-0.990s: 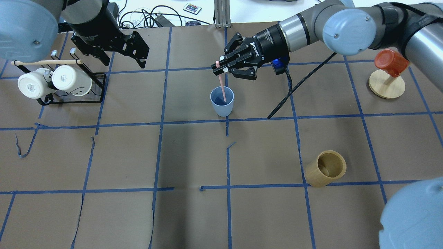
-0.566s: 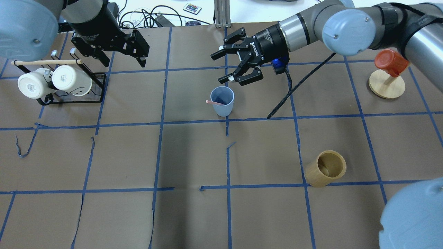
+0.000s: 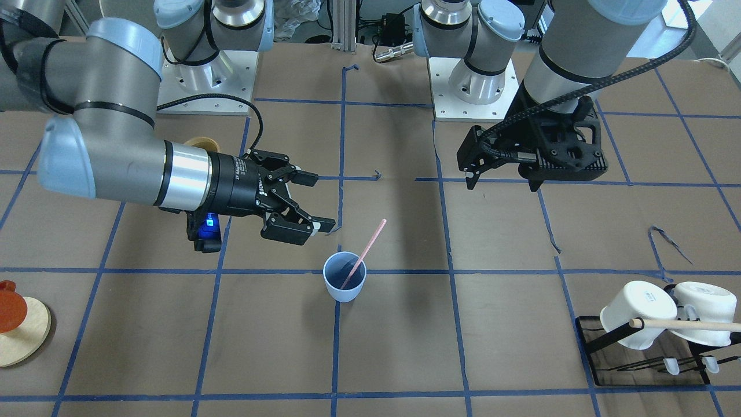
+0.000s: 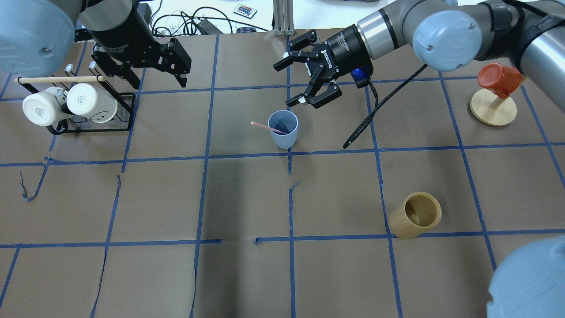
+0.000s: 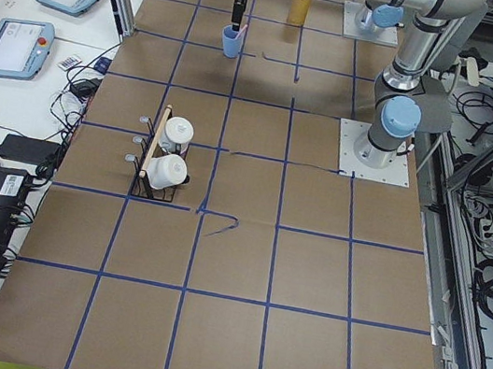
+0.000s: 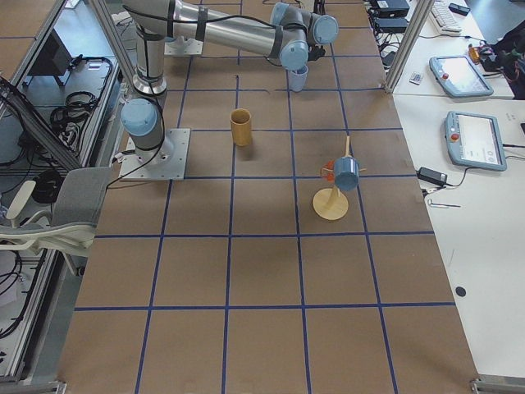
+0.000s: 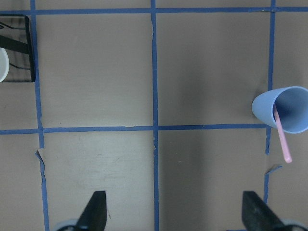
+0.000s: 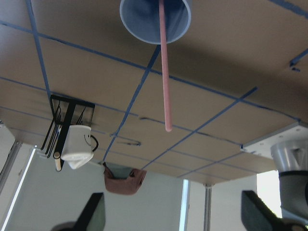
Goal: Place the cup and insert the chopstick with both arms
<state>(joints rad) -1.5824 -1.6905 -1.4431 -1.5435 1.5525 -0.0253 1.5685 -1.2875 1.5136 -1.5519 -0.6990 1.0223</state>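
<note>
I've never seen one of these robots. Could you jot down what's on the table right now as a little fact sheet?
Blue cup: upright, mid-table
Pink chopstick: inside the blue cup, leaning on its rim
Right hand: open, empty, near the cup
Left hand: open, empty, near the mug rack
Also there: wooden cup, red cup on a stand

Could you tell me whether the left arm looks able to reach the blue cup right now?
Probably yes: the left gripper hangs open with only bare table between it and the blue cup. The pink chopstick leans toward that side, though, and the right gripper hovers close.
</note>
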